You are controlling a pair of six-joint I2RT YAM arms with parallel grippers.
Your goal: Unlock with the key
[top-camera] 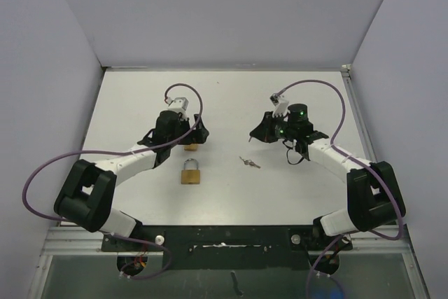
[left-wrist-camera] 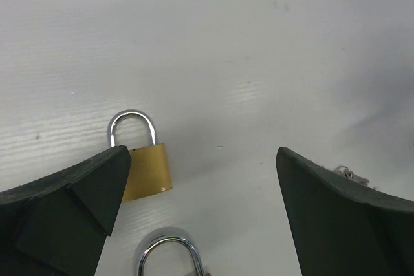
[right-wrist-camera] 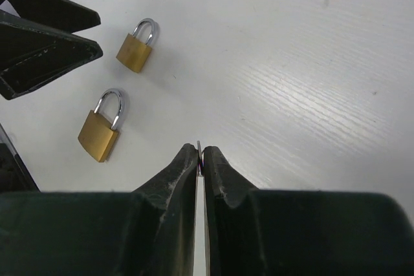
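Brass shows at the left: the far padlock (left-wrist-camera: pixel 147 171) lies just under our left gripper (left-wrist-camera: pixel 202 163), whose fingers stand wide apart above it, and the near padlock (top-camera: pixel 191 174) lies closer to the bases. Between the arms a small bunch of other keys rests on the table (top-camera: pixel 231 103), touched by neither arm. Our right gripper (right-wrist-camera: pixel 199 154) hovers with its fingers pressed together; the thin sliver at their tips is the key they hold. We judge the task barely begun. Next we must keep those fingers shut on the key while the left steadies a lock.

brass padlocks (right-wrist-camera: pixel 99 135) (right-wrist-camera: pixel 135 53): 2 | small bunch of keys on the table: 1 | key in the right gripper: 1 | robot arms (top-camera: pixel 126 162) (top-camera: pixel 339 160): 2
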